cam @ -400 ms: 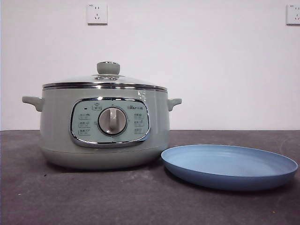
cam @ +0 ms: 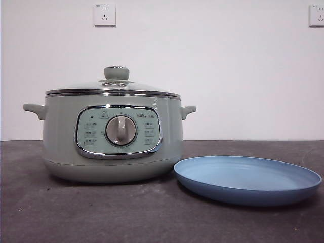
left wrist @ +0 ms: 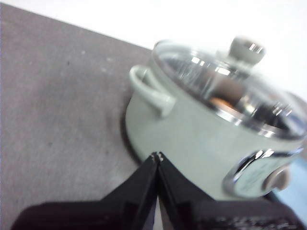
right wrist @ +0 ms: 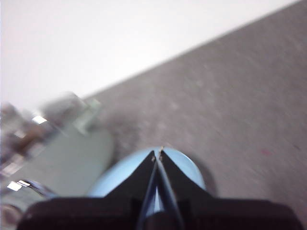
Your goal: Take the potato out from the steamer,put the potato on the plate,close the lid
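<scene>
The sage-green steamer (cam: 111, 136) stands at the left of the dark table with its glass lid (cam: 114, 87) on, knob (cam: 116, 73) on top. The light-blue plate (cam: 247, 178) lies empty to its right. In the left wrist view the potato (left wrist: 229, 92) shows as a brown shape through the lid (left wrist: 225, 81) inside the steamer (left wrist: 201, 139). My left gripper (left wrist: 157, 155) is shut and empty, above the table beside the steamer's handle (left wrist: 151, 91). My right gripper (right wrist: 157, 153) is shut and empty above the plate (right wrist: 144, 172). Neither gripper shows in the front view.
Two wall sockets (cam: 104, 14) (cam: 316, 15) sit on the white wall behind. The dark table (cam: 101, 212) stretches in front of the steamer and plate. The right wrist view is blurred, with the steamer (right wrist: 53, 143) at its edge.
</scene>
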`<state>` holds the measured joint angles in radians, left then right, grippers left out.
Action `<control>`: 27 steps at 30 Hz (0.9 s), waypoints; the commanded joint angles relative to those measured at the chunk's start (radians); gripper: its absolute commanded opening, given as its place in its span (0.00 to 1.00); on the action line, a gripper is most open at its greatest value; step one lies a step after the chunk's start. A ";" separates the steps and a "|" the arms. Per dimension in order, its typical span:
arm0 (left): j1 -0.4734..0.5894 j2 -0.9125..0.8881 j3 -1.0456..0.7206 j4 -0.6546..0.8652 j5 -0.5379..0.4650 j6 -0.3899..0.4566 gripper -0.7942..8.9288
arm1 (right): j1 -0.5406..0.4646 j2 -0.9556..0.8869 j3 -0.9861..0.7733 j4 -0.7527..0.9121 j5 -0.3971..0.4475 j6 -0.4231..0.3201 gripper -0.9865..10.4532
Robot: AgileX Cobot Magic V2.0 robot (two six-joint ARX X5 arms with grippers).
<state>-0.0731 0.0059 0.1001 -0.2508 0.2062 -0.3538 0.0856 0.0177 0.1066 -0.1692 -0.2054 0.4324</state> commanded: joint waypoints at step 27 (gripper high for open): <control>0.000 0.522 0.722 -0.623 0.467 0.378 0.07 | 0.077 0.748 0.925 -0.901 -0.468 -0.556 0.08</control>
<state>-0.0731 0.5243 0.8162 -0.8635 0.6601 -0.0360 0.1555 0.7631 1.0233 -1.0569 -0.6666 -0.0650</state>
